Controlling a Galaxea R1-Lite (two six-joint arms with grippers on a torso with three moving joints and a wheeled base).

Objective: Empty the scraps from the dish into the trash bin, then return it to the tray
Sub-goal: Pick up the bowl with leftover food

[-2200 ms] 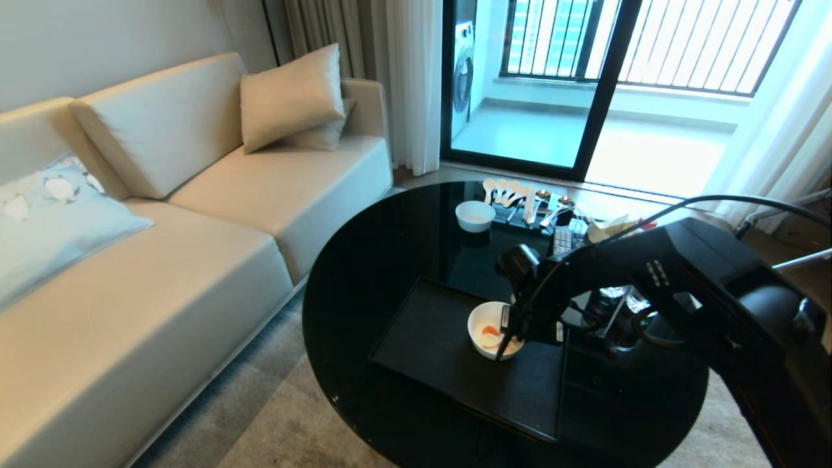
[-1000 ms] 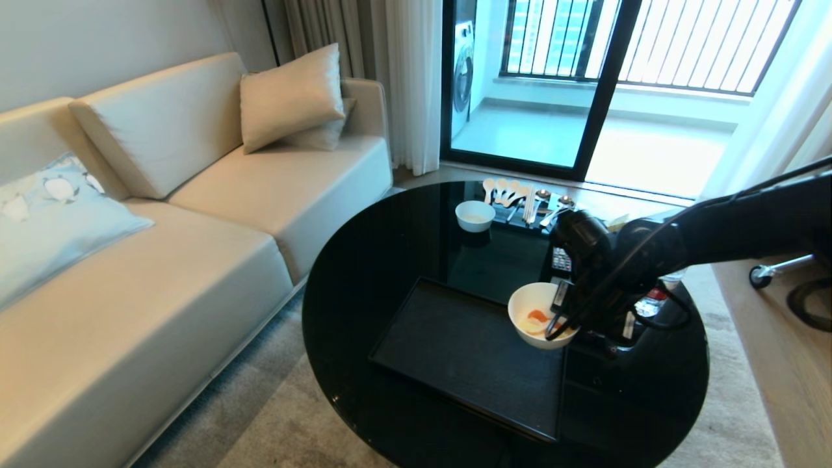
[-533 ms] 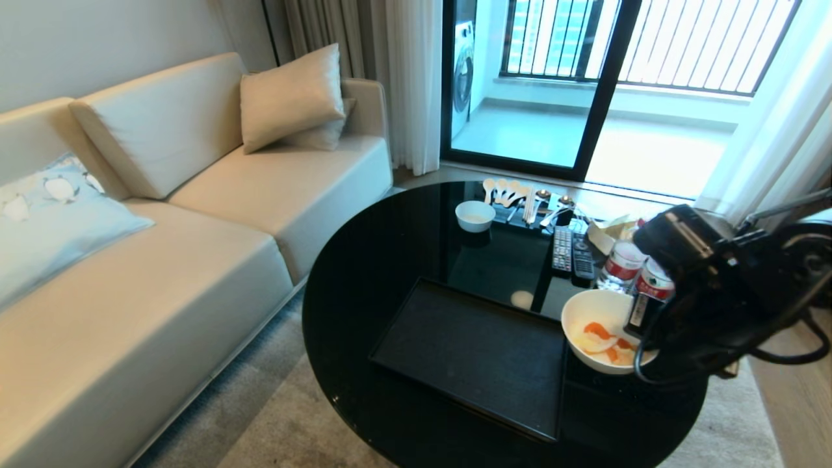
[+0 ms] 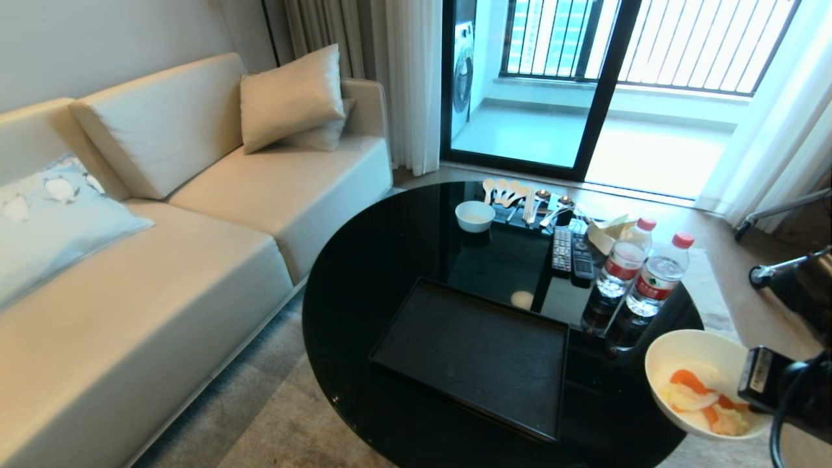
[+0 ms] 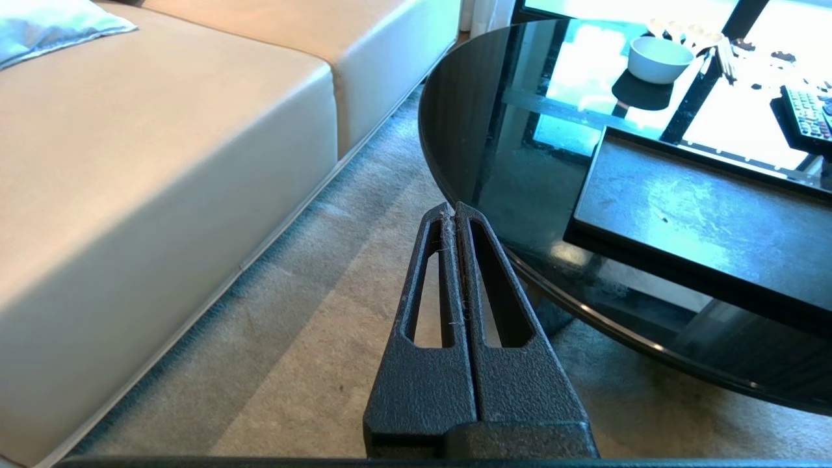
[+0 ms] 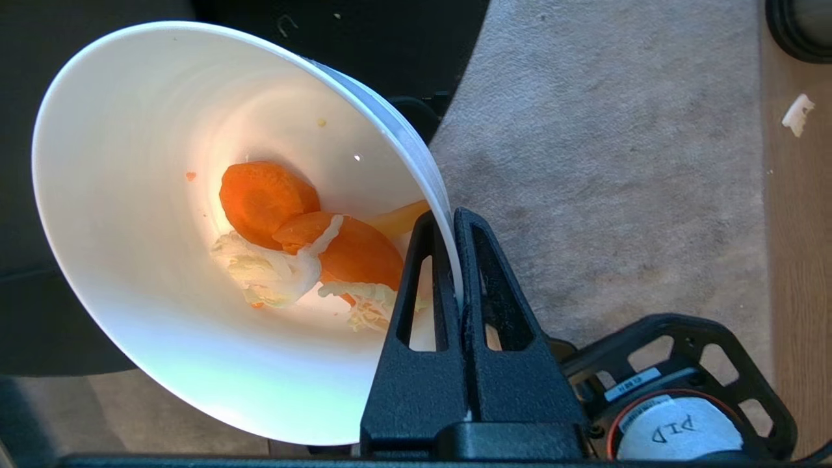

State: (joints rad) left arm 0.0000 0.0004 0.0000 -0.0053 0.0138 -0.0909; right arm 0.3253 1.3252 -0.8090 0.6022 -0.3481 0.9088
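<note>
The right gripper (image 6: pixel 455 224) sits low at four o'clock, jaws pinched tight on something. The left gripper (image 5: pixel 455 211) hangs at seven o'clock, fingers pressed together, empty.

Both grippers, left (image 5: pixel 455 214) and right (image 6: pixel 452 224), had 2 textured matte-black fingers (image 5: pixel 429 312), each tapering with a long slot. By the right wrist sat a black lattice housing (image 6: pixel 682 383) and a black cable (image 4: pixel 777 422).

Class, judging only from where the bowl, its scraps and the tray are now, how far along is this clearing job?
Done: the white bowl is off the black tray, which lies bare on the round table. In hand: the right gripper pinches the bowl's rim beyond the table edge, carrot and cabbage scraps inside. Left: tipping them into the trash bin, which is partly in view, then returning the bowl. The left gripper is shut, idle.
</note>
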